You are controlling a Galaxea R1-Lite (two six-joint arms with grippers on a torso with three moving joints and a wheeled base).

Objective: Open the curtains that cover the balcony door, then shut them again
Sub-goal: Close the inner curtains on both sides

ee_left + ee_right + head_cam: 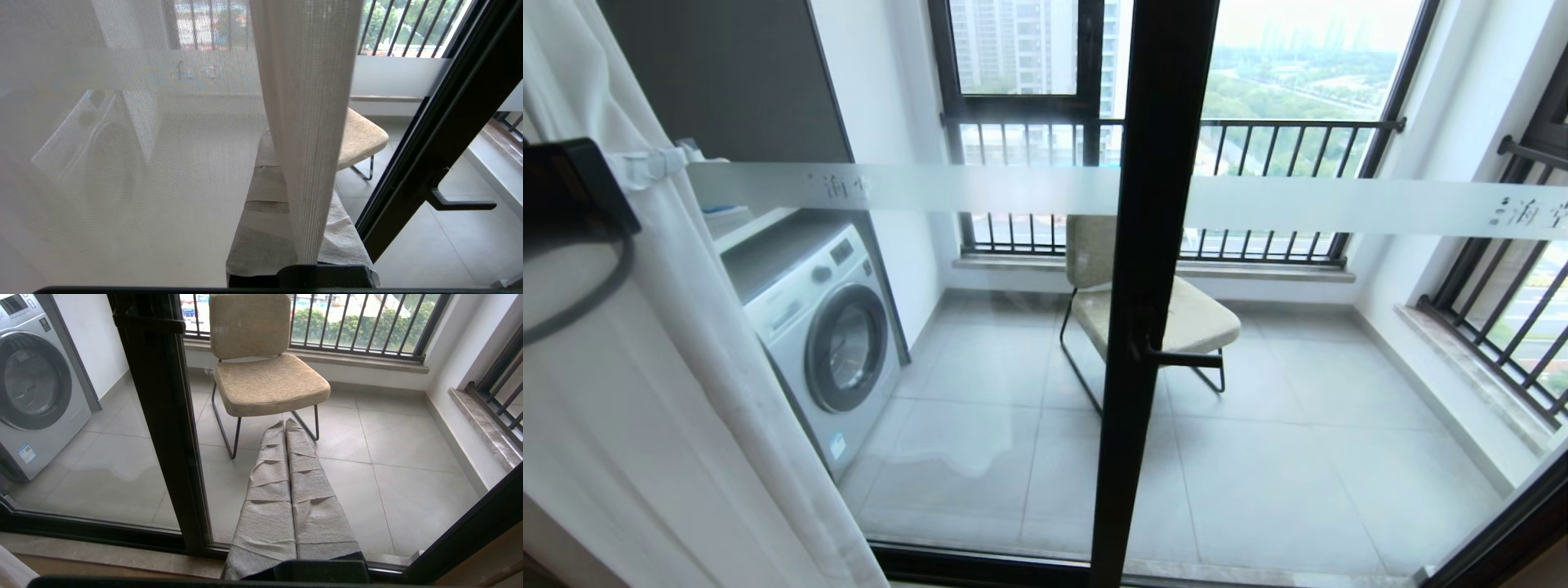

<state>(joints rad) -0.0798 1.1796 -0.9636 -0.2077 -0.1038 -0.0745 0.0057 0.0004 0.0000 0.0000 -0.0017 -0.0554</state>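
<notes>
The white sheer curtains (645,367) hang bunched at the left edge of the balcony door (1152,245), whose glass, frosted band (1013,188) and black lever handle (1176,355) are uncovered. My left gripper (686,155) is at the far left, at band height, shut on a fold of the sheer. In the left wrist view that fold (310,122) runs up between the cloth-wrapped fingers (261,183), and more sheer (122,163) veils the rest. My right gripper (286,426) is shut and empty, held low before the glass and the door frame (163,416).
Behind the glass, a washing machine (821,327) stands at the left and a beige chair (1168,310) sits in the middle of the tiled balcony. Black-barred railing windows (1258,163) close the far and right sides. A dark frame (1503,523) crosses the lower right corner.
</notes>
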